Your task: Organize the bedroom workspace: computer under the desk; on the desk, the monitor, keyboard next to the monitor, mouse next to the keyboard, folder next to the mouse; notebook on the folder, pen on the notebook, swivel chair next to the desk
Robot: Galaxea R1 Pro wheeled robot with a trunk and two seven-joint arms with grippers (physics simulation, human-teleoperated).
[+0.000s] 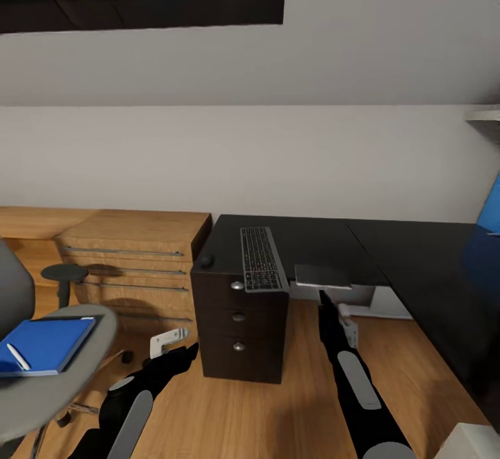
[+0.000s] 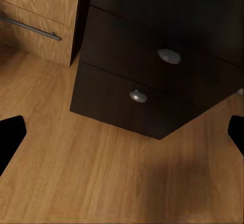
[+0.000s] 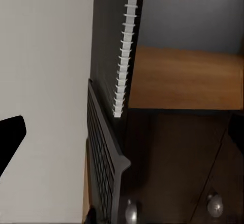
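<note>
Right arm: you are reaching it up the lower centre of the head frame; the right gripper (image 1: 325, 297) is sitting just under the desk (image 1: 417, 264) edge, below a flat dark notebook (image 1: 322, 276) with a spiral binding.
Right grip: fingertips are showing wide apart at the wrist frame's edges, clamping nothing; contact with the notebook I cannot tell.
Left arm: low at lower left, the left gripper (image 1: 186, 355) is hanging above the floor near the drawer unit (image 1: 239, 327), spread open and empty.
Done: keyboard (image 1: 261, 259) and mouse (image 1: 206, 261) are lying on the desk, mouse just left of the keyboard.
Left: the blue folder (image 1: 45, 343) with the pen (image 1: 18, 357) on it is waiting on the chair (image 1: 76, 376) at lower left; stacking and chair positioning are pending.
</note>
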